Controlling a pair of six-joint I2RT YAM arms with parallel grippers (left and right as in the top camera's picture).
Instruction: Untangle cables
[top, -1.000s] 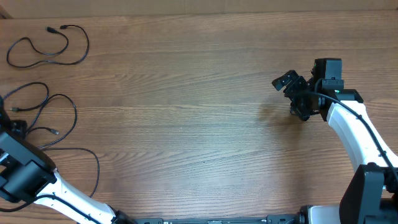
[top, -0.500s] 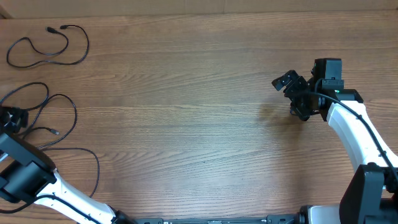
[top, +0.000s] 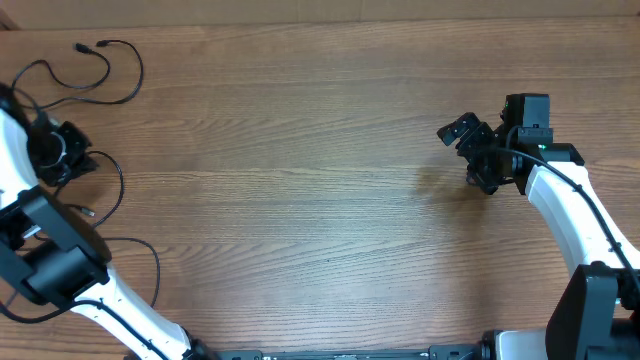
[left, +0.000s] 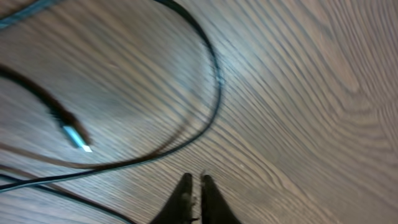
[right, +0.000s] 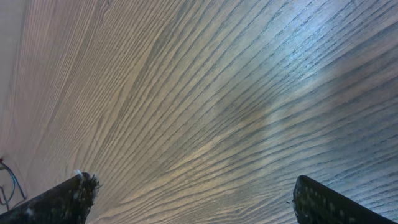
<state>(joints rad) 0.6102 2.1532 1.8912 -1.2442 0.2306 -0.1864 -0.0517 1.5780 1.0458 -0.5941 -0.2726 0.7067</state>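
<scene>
Overhead, left strip of frame: the cables (top: 121, 188) lie as thin black loose loops on the wooden table (top: 300, 220). One loop (top: 140, 75) sits in the upper left corner, with two small plug ends near its top. More loops run down the left side toward the lower left, partly hidden by the left arm. Left gripper (top: 68, 152) is at the left edge at mid height, between the upper loop and the lower ones; from above I cannot tell whether it touches a cord. Left wrist view: fingertips (left: 185, 188) at bottom centre, pressed almost together with only a thin slit and nothing seen in it. A cable arc curves from top centre down to the left, and a blurred plug (left: 76, 138) with a pale tip lies at left. Right of centre, overhead: right gripper (top: 466, 156) over bare wood, well apart from the cables. Right wrist view: fingers (right: 68, 198) in the two bottom corners, jaws spread wide, only wood grain between.
</scene>
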